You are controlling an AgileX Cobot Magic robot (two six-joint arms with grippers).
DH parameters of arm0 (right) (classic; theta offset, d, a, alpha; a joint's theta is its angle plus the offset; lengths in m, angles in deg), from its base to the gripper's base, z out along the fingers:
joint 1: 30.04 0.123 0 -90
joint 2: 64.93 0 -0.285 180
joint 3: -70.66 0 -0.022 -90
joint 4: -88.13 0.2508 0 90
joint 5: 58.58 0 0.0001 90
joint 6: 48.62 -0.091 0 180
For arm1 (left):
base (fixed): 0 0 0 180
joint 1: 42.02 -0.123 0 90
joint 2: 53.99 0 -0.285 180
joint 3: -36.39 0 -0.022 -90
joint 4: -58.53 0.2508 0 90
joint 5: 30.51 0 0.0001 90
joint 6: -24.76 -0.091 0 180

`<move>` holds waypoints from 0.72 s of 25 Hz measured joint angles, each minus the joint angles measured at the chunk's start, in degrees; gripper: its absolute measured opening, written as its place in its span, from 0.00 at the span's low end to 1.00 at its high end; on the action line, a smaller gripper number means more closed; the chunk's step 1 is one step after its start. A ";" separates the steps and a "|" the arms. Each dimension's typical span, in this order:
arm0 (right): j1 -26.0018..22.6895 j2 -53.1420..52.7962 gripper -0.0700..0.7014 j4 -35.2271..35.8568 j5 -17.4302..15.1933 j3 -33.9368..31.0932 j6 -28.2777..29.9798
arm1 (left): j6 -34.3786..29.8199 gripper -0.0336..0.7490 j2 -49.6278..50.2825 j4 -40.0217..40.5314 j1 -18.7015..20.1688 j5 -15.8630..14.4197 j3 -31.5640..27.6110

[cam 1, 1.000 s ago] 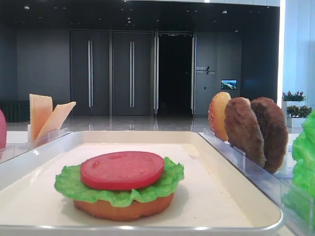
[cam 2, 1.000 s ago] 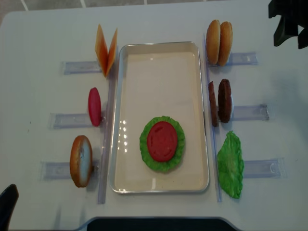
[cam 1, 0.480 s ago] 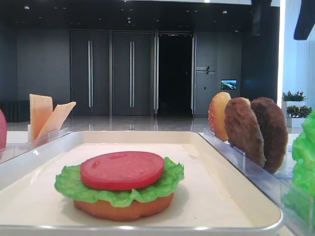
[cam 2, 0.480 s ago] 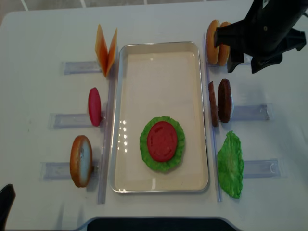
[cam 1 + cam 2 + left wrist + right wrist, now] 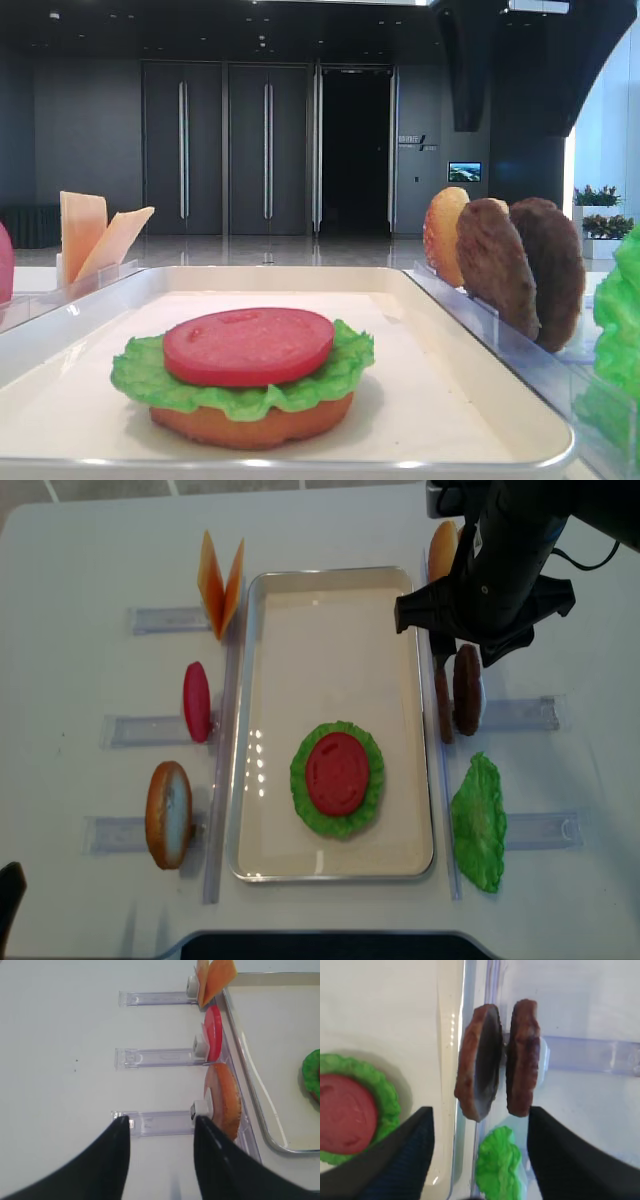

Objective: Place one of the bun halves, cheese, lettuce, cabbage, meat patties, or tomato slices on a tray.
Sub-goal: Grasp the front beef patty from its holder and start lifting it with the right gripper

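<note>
On the tray [image 5: 330,600] lies a stack: bun half [image 5: 250,425], lettuce [image 5: 300,780], tomato slice [image 5: 338,772] on top. My right gripper [image 5: 480,1160] is open and hovers just above the two upright meat patties [image 5: 522,1057], its fingers [image 5: 440,645] spanning both with nothing held. My left gripper [image 5: 160,1160] is open and empty, well above the table, near a bun half [image 5: 225,1100] in its rack. Cheese [image 5: 220,580] and a spare tomato slice [image 5: 196,700] stand to the left of the tray. Cabbage is out of view.
Clear plastic racks [image 5: 130,730] line both long sides of the tray. A loose lettuce leaf [image 5: 480,820] leans on the near right rack. The right arm [image 5: 500,550] covers most of the far right bun halves [image 5: 443,545].
The right arm has swung in from the far right corner and now hangs over the meat patties. The left gripper has closed somewhat in the bottom left corner.
</note>
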 joint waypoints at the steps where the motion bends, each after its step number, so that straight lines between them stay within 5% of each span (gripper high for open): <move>1: 0.00 0.00 0.64 0.00 0.75 0.00 -0.43 | 0.00 0.45 0.00 0.00 0.00 0.00 0.00; 18: 0.00 7.59 0.64 1.74 5.01 0.02 -1.43 | 0.00 0.34 0.00 0.00 0.00 0.00 0.00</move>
